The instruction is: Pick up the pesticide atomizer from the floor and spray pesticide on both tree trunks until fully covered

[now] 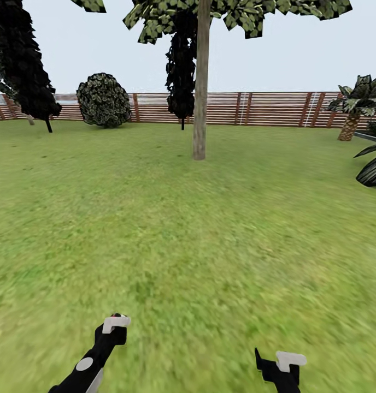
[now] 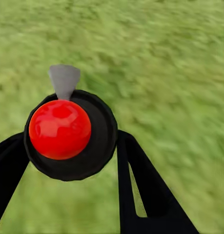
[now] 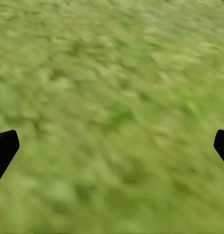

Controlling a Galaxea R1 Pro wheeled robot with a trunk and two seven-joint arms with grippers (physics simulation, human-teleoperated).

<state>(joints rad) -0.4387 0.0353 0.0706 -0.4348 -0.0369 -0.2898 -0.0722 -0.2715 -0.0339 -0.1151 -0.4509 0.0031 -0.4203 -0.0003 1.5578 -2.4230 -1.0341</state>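
The pesticide atomizer has a glossy red top; matt wooden slats form the fence.

Green lawn carried everything, blurred mottled grass. Pale grey-beige tree trunk stood upright on it, centre of the far lawn. Left of the trunk: round dark-green bush sat on the grass, and further left a black-leaved tree on a thin dark stem. Just behind the trunk, another black-leaved tree. Right of the trunk, well apart, a palm rooted in the grass. Brown slat fence closed off the lawn behind the trunk.
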